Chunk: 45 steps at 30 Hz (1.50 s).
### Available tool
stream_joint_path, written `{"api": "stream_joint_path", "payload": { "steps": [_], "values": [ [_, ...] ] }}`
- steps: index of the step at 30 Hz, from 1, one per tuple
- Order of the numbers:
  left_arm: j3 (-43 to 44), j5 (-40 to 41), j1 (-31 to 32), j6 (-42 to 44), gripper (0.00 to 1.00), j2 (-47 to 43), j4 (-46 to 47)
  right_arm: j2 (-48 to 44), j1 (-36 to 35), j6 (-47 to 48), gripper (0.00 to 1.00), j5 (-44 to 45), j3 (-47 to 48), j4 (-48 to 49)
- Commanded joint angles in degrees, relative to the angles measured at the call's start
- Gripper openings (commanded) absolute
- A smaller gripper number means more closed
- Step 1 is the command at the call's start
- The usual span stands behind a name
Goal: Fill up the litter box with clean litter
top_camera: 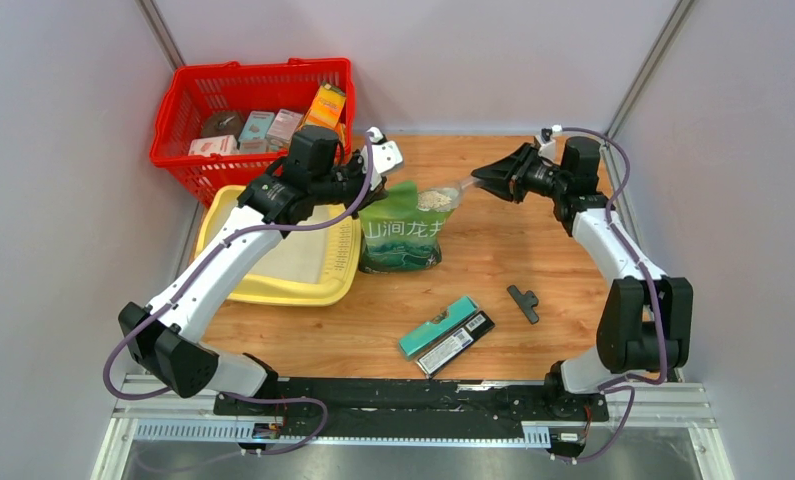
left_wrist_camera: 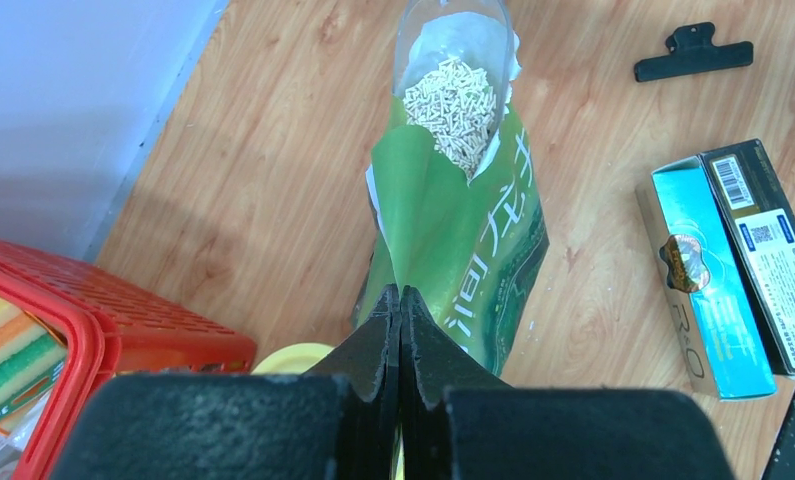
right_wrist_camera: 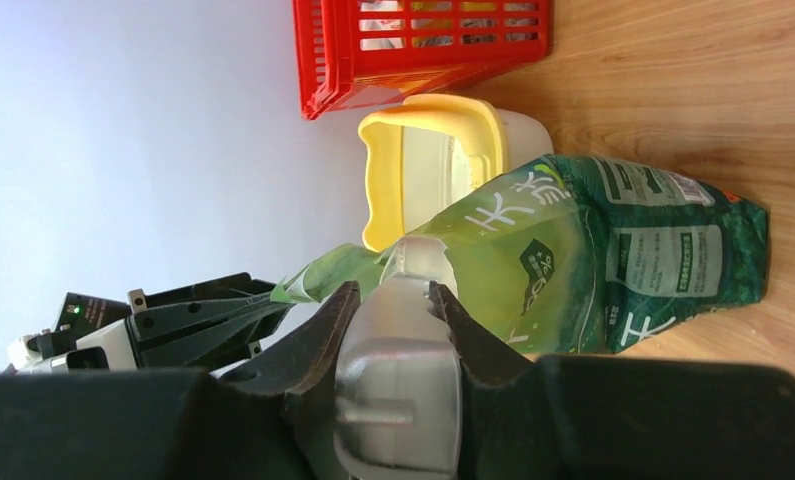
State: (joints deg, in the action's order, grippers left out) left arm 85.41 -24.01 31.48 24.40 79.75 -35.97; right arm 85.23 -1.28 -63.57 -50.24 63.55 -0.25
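Observation:
The pale-yellow litter box (top_camera: 273, 292) lies at the left of the table, with my left arm crossing over it. It also shows in the right wrist view, where the litter box (right_wrist_camera: 418, 125) sits behind the bag. A green litter bag (top_camera: 403, 238) stands upright beside it. My left gripper (left_wrist_camera: 401, 296) is shut on the bag's top edge and holds the mouth up. My right gripper (right_wrist_camera: 393, 292) is shut on the handle of a translucent scoop (left_wrist_camera: 451, 40). Beige clean litter (left_wrist_camera: 455, 112) fills the scoop's bowl, which sits at the bag's mouth (top_camera: 433, 198).
A red mesh basket (top_camera: 253, 100) of packets stands at the back left, touching the litter box. A teal box (top_camera: 438, 325) and a black box (top_camera: 456, 342) lie at the front centre. A black clip (top_camera: 522, 302) lies to their right.

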Motion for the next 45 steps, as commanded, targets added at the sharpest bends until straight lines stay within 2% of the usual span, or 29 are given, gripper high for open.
{"api": "stream_joint_path", "payload": {
  "steps": [1,5,10,18,21,25,33,36,39,45],
  "values": [
    [2.04,2.21,-0.72,0.55,0.00,-2.40,1.43,5.37,3.73,-6.27,0.00,-4.41,-2.28,17.16],
    [2.57,3.00,-0.72,2.66,0.00,-2.23,-0.50,7.84,4.27,-8.76,0.00,-9.08,-3.16,22.48],
    [3.36,3.88,-0.72,2.93,0.00,-2.05,-1.30,7.06,5.58,-11.92,0.00,-7.51,-4.84,24.50],
    [3.54,5.82,-0.72,3.81,0.00,-1.44,-1.30,1.34,6.29,-3.50,0.00,-4.96,-0.80,13.10],
    [3.54,6.16,-0.72,3.81,0.00,-1.00,-1.12,0.38,6.46,-4.37,0.00,-4.61,-1.58,12.56],
    [4.06,7.40,-0.72,3.28,0.00,-0.47,-1.04,-2.35,6.29,5.18,0.00,-2.41,2.35,2.13],
    [3.37,6.08,-0.72,1.79,0.00,-0.73,0.63,-1.65,6.02,6.09,0.00,-0.04,0.96,0.43],
    [2.75,5.82,-0.72,1.52,0.00,-1.26,0.46,-0.60,6.02,3.55,0.00,-0.65,-0.08,2.09],
    [2.05,5.99,-0.72,1.88,0.00,-1.78,-0.24,0.55,6.02,-3.97,0.00,-3.88,-2.19,10.24],
    [1.87,6.34,-0.72,2.75,0.00,-1.87,-1.30,1.25,6.02,-9.54,0.00,-9.08,-4.48,20.45]
  ]
}}
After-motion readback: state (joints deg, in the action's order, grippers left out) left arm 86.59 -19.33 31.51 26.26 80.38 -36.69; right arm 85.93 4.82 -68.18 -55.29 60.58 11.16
